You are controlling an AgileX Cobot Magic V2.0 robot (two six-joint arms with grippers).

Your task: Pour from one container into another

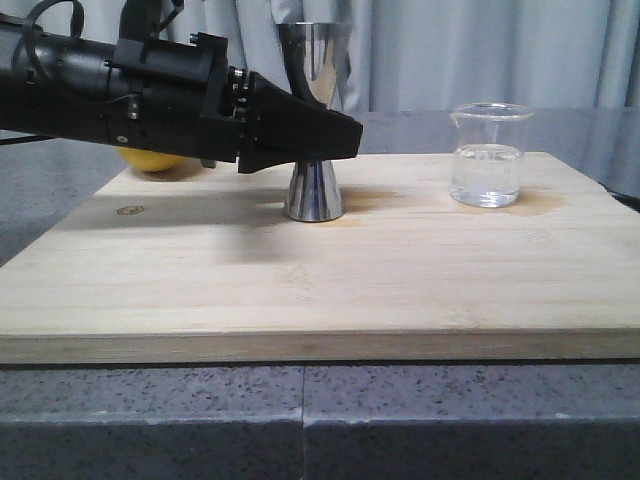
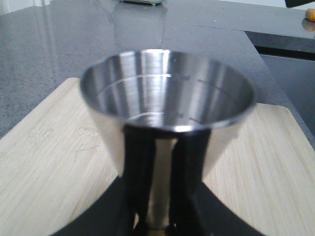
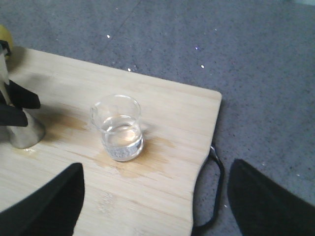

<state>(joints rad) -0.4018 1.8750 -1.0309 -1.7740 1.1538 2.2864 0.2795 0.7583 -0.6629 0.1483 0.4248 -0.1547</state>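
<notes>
Front view: yellow object (image 1: 150, 160) mostly hidden behind left arm; jigger (image 1: 315, 130) waist covered by left gripper (image 1: 345, 135), fingers closed on that waist. Jigger base planted mid-board, back half of wooden board (image 1: 300, 290). Bare board in front and between jigger and beaker (image 1: 489, 155). Beaker upright near right back edge, part-filled with clear liquid. Right gripper (image 3: 155, 196) spread wide above board, holding nothing.

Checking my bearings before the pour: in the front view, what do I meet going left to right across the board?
Yellow fruit behind the left arm → left gripper at the jigger's waist → steel jigger → glass beaker holding clear liquid, all on the wooden board.
</notes>
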